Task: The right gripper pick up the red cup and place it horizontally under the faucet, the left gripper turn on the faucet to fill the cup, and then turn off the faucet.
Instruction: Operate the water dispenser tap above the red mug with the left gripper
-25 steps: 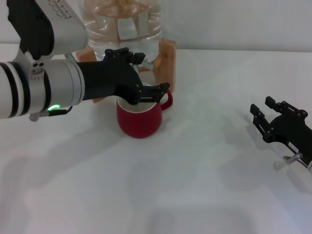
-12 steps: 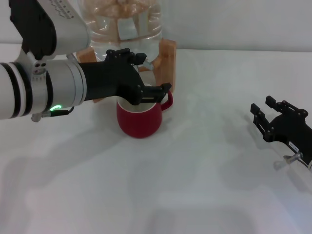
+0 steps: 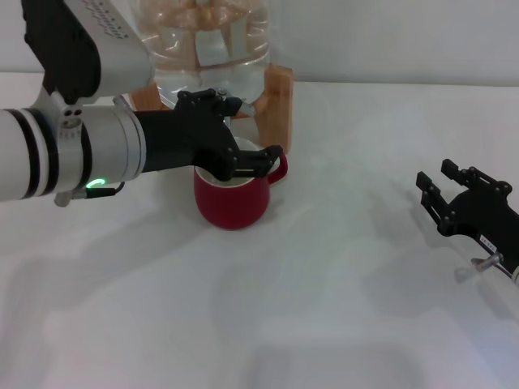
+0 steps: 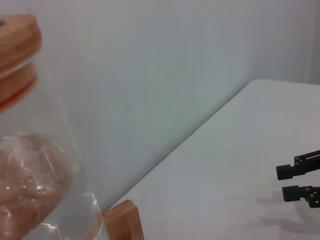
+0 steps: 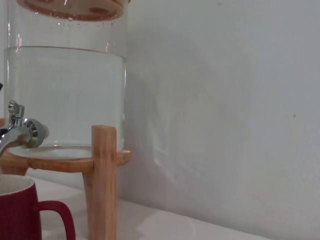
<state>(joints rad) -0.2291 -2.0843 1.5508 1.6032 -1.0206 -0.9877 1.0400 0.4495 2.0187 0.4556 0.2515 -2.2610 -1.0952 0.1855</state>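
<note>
Left claw [image 3: 235, 134] reaches in from the left edge of the head view on its white-silver arm, its black prongs spread over the red cup [image 3: 232, 197] and up against the faucet [image 3: 237, 107]; whether they grip the lever I cannot tell. That cup stands upright on the white worktop [image 3: 324, 308], directly below the spout and in front of the wooden stand [image 3: 278, 104] that carries the clear water jug [image 3: 207, 40]. In the right wrist view the faucet [image 5: 20, 131] sits above the cup's rim [image 5: 17, 185]. To the right lies a broad stretch of bare worktop. Near the right edge rests the right claw [image 3: 444, 180], prongs apart, holding nothing, well apart from the cup.
</note>
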